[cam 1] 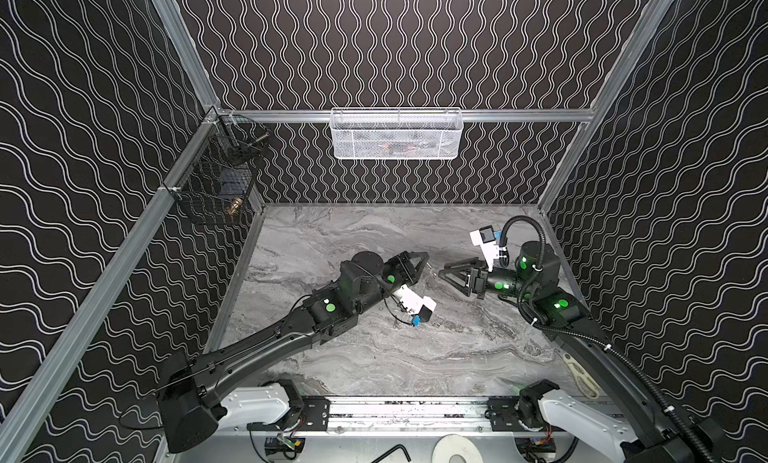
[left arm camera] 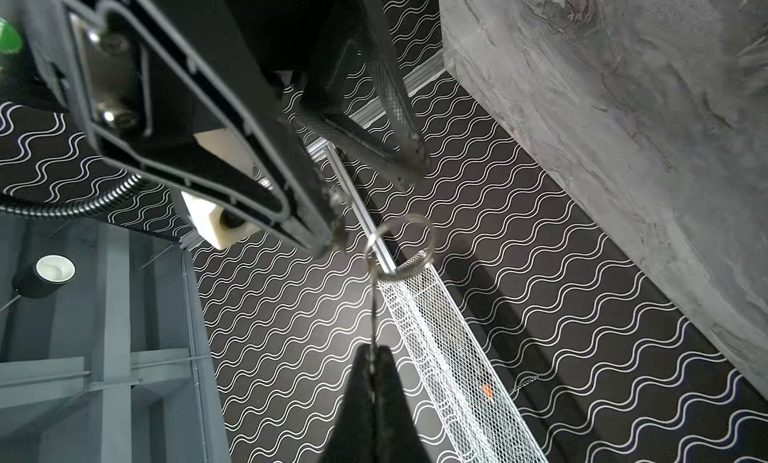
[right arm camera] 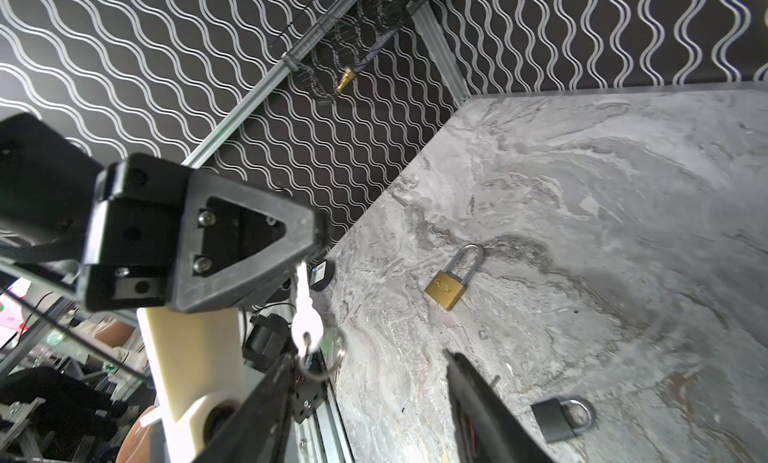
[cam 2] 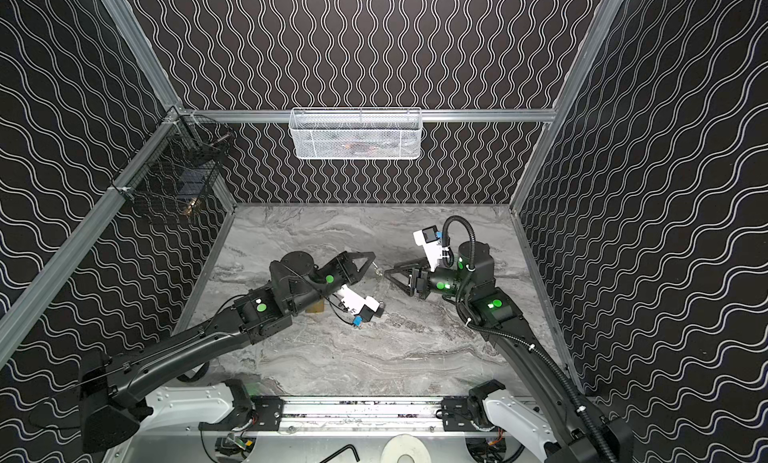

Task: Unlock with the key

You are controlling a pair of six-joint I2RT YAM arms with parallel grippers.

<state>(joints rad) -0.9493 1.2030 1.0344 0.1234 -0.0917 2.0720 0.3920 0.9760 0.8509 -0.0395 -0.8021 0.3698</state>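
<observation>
Right wrist view gives you the best look. Your left gripper (right arm camera: 318, 249) sits at the middle left of the frame, and its jaws are pinched tight on the thin end of the silver key (right arm camera: 306, 313). The key hangs down from them with its round head low, and a metal ring (right arm camera: 338, 359) is looped through the hole. Your right gripper (right arm camera: 370, 357) comes up from the bottom of the frame with its jaws apart. One finger (right arm camera: 266, 398) has its tip right by the ring; you cannot tell if it touches. The brass padlock (right arm camera: 446, 288) lies flat on the grey table (right arm camera: 602, 191), just right of the middle of the frame and well apart from the key. A black padlock (right arm camera: 555, 419) lies at the lower right. In both top views the two grippers meet tip to tip near the middle of the frame.
</observation>
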